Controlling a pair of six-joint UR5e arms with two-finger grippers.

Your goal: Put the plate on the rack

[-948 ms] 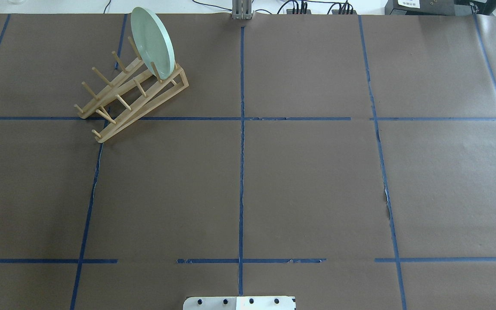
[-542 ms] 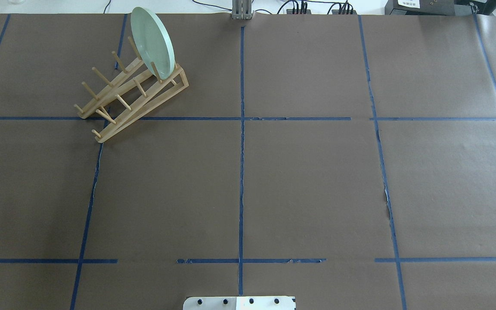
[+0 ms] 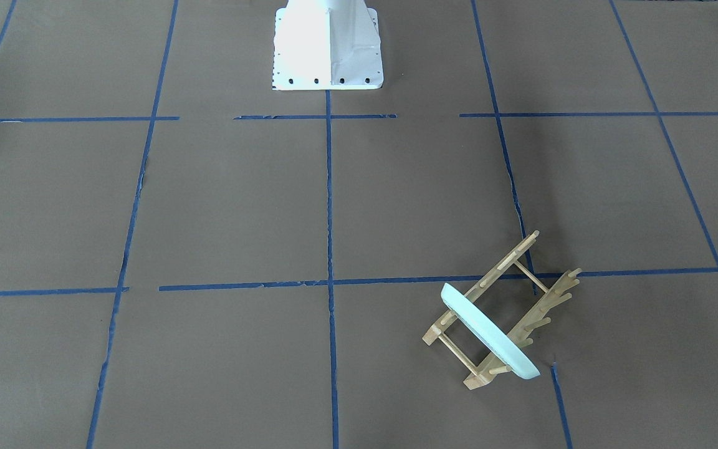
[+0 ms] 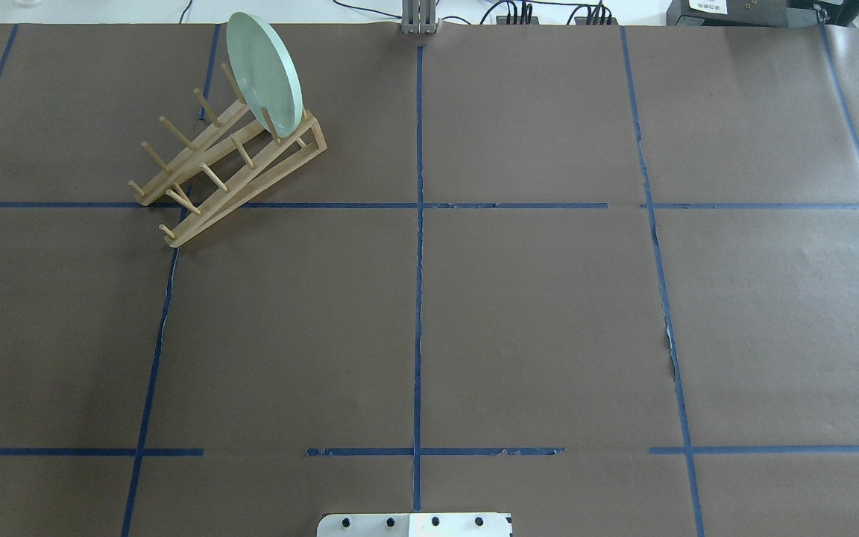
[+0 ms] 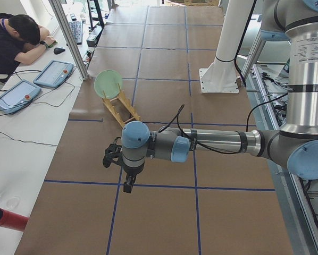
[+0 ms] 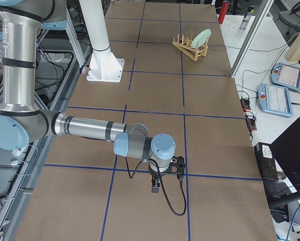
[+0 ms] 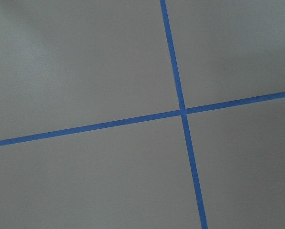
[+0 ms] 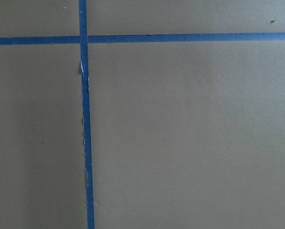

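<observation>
The pale mint-green plate (image 4: 264, 71) stands on edge between the end pegs of the light wooden rack (image 4: 213, 207) at the table's far left; nothing holds it. Both also show in the front-facing view, plate (image 3: 490, 333) and rack (image 3: 496, 271), and small in the side views, plate (image 5: 108, 84) and rack. My left gripper (image 5: 110, 158) hovers over the table well away from the rack. My right gripper (image 6: 155, 177) hovers at the opposite end. Both show only in the side views, so I cannot tell whether they are open or shut. The wrist views show only brown paper and blue tape.
The white robot base (image 4: 414, 524) sits at the near edge. Blue tape lines cross the brown paper. A person (image 5: 13, 40) leans on the side desk with teach pendants (image 5: 53, 73). A red cylinder (image 5: 7, 219) lies on that desk.
</observation>
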